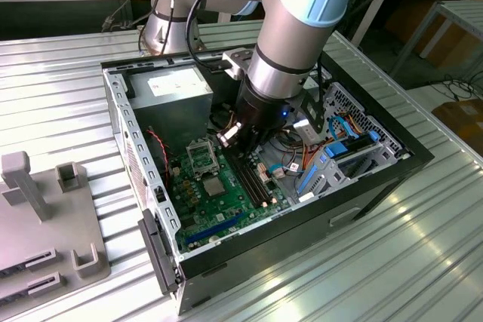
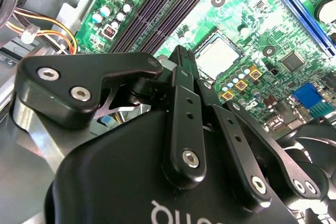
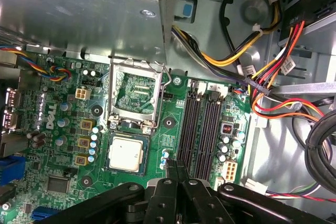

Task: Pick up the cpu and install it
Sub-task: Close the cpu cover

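We see the cpu (image 3: 126, 154) seated on the motherboard (image 3: 173, 129) inside the computer case (image 1: 377, 179), beside the cpu our gripper (image 3: 176, 169) pinched closed, empty.

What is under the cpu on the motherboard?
The cpu lies flat on the green motherboard, next to the open silver frame. A dark rim shows around it. What sits directly beneath is covered by the cpu itself.

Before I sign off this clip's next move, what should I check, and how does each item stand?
1. cpu located: ok, lying flat on the motherboard.
2. End effector empty: ok, shut on nothing, apart from the cpu.
3. Hinged frame open: ok.
4. cpu fully seated: cannot tell.
5. Cables clear of the cpu: ok.
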Robot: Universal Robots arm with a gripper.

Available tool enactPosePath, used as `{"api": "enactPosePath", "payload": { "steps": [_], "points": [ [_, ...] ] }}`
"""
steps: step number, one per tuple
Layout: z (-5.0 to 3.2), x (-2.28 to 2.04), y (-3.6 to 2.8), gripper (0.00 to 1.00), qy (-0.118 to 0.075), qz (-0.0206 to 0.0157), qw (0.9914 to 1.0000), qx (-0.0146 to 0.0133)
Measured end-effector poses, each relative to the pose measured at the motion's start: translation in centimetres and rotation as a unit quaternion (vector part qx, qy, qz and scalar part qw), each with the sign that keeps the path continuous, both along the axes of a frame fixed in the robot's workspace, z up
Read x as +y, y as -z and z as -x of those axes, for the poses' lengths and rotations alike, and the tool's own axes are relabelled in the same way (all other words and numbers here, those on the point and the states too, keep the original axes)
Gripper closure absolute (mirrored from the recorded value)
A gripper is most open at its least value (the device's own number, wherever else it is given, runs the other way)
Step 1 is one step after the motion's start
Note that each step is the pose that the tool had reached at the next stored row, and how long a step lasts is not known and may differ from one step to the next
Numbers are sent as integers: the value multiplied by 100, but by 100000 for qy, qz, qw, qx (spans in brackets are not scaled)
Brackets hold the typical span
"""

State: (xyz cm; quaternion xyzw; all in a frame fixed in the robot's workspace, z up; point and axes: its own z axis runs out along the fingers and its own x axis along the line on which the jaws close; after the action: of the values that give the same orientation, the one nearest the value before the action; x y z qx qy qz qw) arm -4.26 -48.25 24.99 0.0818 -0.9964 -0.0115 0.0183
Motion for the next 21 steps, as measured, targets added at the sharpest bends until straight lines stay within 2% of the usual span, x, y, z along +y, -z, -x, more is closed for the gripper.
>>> {"api": "enactPosePath", "payload": {
  "steps": [2,6,8,9,11,15,18,21],
  "points": [
    [-7,6,0,89,-21,-8,100000,0],
    [-31,67,0,89,-348,-1,99999,0],
    [-36,128,0,89,-434,2,99999,0],
    [-36,179,0,89,-451,-4,99999,0],
    [-36,253,1,89,-455,-2,99999,2],
    [-36,357,7,89,-553,1,99998,-1],
    [-37,370,19,89,-1723,-6,99985,-44],
    [-36,370,19,89,-2033,-1,99979,-43]
  ]
}}
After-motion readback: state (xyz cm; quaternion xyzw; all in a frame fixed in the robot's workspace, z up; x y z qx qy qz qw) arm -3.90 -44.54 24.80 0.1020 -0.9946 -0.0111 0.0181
